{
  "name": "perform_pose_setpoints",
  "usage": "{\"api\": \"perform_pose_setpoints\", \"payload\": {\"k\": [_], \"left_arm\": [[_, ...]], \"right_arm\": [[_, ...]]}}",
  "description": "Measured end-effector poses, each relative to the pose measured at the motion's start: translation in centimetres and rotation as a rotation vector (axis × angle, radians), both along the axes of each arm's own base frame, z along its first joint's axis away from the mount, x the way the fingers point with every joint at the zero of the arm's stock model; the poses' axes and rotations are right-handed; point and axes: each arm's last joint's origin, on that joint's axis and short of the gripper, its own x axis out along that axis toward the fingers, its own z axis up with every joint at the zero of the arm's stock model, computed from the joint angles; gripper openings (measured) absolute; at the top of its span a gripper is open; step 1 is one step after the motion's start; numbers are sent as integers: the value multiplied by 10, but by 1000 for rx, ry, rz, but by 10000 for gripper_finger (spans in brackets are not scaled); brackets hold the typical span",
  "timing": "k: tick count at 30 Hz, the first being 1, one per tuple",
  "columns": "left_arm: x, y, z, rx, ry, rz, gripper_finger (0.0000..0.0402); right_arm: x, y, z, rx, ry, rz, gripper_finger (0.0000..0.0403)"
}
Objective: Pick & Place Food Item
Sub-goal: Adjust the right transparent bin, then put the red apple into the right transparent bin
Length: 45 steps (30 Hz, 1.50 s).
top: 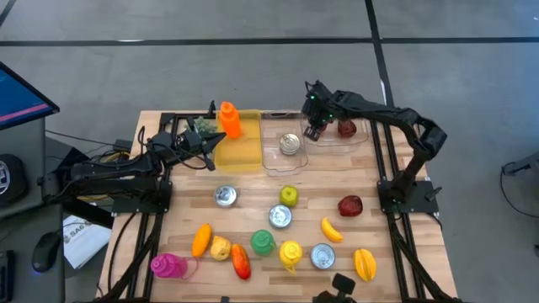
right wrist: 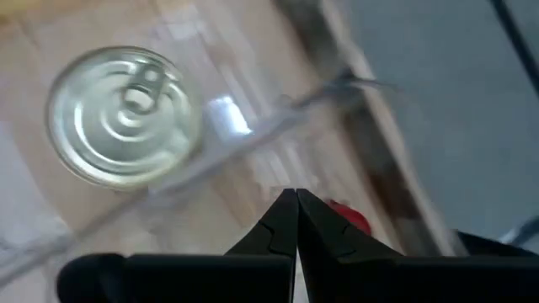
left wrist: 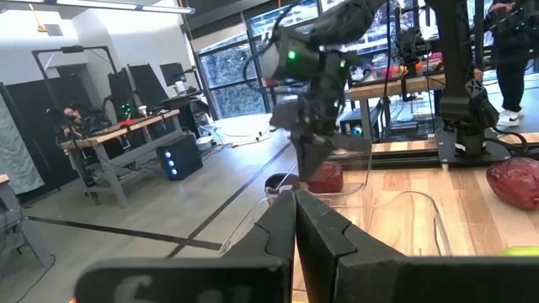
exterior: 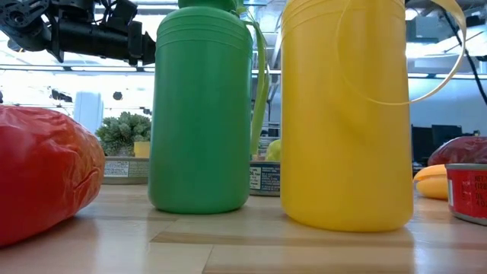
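The right gripper (top: pixel 315 128) hangs closed and empty over the clear bin (top: pixel 274 156), beside a can (top: pixel 290 144) and a red fruit (top: pixel 346 128) lying inside — the can looks rigid, slick, light, best pinched across its sides.

Probably a robotics lab, workbenches (left wrist: pixel 126 135), computers (left wrist: pixel 178 157), concrete floor (top: pixel 253 67)

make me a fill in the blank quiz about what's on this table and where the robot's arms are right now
1. The silver can lies inside the ____ bin.
2. The orange bottle stands at the ____ bin.
3. The right gripper, hanging over the clear bin, has its fingers ____.
4. The pink bottle lies near the table's front ____ corner.

Missing words: clear; yellow; shut; left
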Motion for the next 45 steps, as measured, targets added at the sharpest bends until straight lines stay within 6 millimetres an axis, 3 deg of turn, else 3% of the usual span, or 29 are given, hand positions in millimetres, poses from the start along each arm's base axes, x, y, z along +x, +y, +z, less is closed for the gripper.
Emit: {"api": "perform_pose_setpoints", "payload": {"k": [9, 13, 26, 33, 39, 45], "left_arm": [[0, 0, 0, 0, 0, 0, 1], [0, 0, 0, 0, 0, 1, 1], [0, 0, 0, 0, 0, 4, 1], [0, 0, 0, 0, 0, 4, 1], [0, 0, 0, 0, 0, 3, 1], [0, 0, 0, 0, 0, 0, 1]], "right_arm": [[-34, 26, 62, -100, -103, 25, 0], [-49, 37, 74, -131, -151, 30, 0], [-91, 73, 34, -250, -452, 36, 0], [-106, 90, 15, -284, -631, 136, 0], [-119, 99, 8, -307, -670, 139, 0], [-125, 104, 15, -325, -708, 138, 0]]}}
